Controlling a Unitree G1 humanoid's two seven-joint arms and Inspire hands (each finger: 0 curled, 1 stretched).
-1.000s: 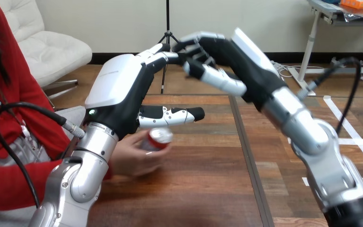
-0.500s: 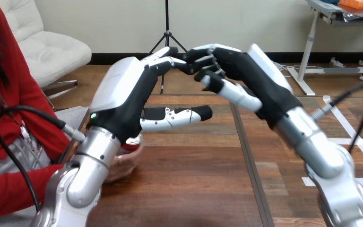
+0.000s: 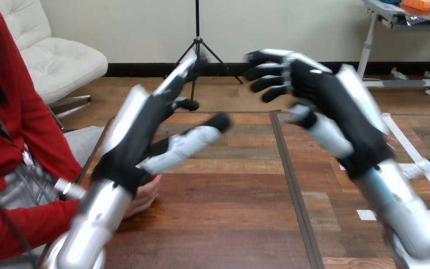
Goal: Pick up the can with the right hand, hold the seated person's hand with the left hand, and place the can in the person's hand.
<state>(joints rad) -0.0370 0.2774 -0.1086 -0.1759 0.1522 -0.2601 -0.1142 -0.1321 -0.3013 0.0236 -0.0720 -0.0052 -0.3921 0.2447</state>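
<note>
Both left hand and right hand hover apart, fingers outstretched.

A brown wooden table is standing here.
The person's hand is resting on the wood, close to the table's left edge.

The left robot hand is raised with fingers straight and thumb outstretched; the right robot hand is raised opposite, apart from it, fingers loosely bent.
</note>
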